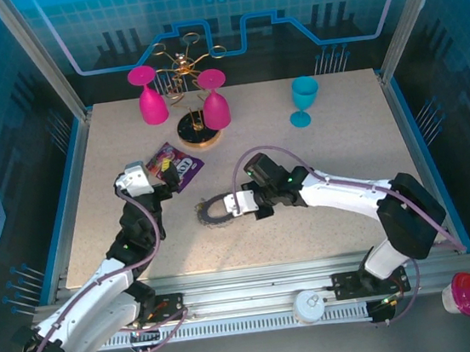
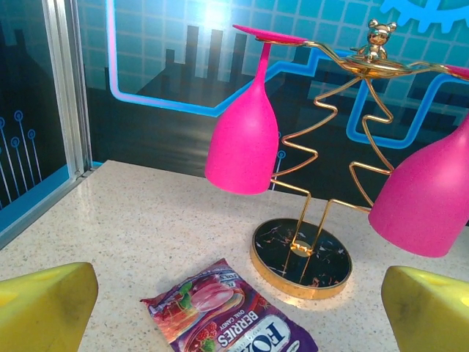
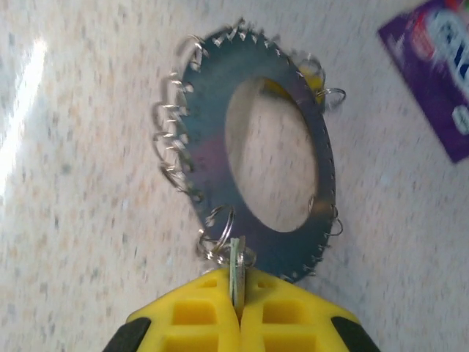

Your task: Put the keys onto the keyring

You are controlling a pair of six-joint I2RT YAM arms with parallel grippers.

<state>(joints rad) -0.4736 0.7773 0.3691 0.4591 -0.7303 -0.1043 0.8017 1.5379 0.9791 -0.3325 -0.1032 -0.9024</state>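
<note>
Top camera looks down from behind the arms. Left wrist camera faces level ahead toward the stand (image 2: 302,258); the right wrist camera peers closely down on the keyring (image 3: 209,103). Both catch the snack packet (image 2: 234,326).

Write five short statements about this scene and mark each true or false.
1. The right gripper is shut on a thin grey key at the keyring's edge. True.
2. The left gripper clamps the purple snack packet. False: its fingers stand wide apart, and the packet lies loose on the table.
3. Two pink glasses hang upside down from the gold stand. True.
4. The teal glass lies on its side. False: it stands upright on the table.
5. The keyring hangs on the stand. False: it lies on the table.
</note>
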